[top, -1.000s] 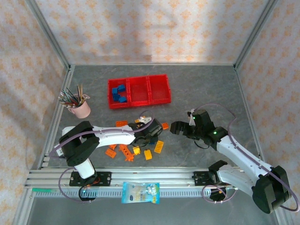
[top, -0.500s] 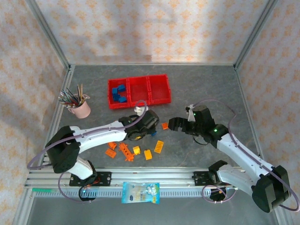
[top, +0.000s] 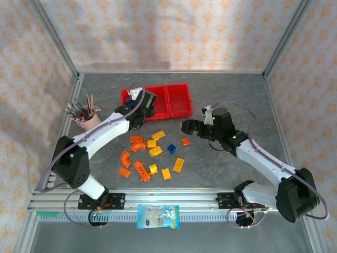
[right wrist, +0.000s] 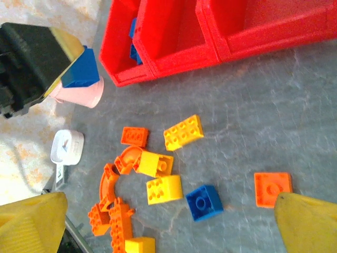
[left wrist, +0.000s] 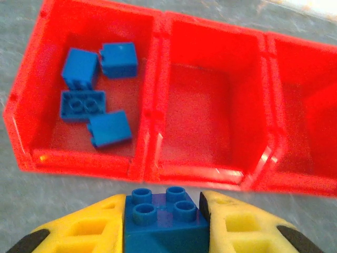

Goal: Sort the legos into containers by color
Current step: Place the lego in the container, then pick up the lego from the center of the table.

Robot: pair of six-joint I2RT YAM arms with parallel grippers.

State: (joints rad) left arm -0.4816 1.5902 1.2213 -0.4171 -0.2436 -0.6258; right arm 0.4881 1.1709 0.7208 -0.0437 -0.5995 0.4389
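Pale peach wallpaper point(top: 174, 31) with small orange flowers on three sides of me, metal corner posts point(top: 55, 37) slanting upward, grey marbled tabletop point(top: 231, 89) before me, silver rail point(top: 179, 198) along my near edge, soft shadows across the back wall.

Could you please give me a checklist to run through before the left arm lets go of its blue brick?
1. Grip: the left gripper is shut on the blue brick, with a finger on each side: ok.
2. Colour match: the left bin holds four blue bricks: ok.
3. Room: bare floor shows beside those bricks: ok.
4. Alignment: in the left wrist view the held brick sits short of the front wall, near the divider to the middle bin: not ok.
5. Other arm: the right gripper is open over the loose bricks, apart from the left arm: ok.
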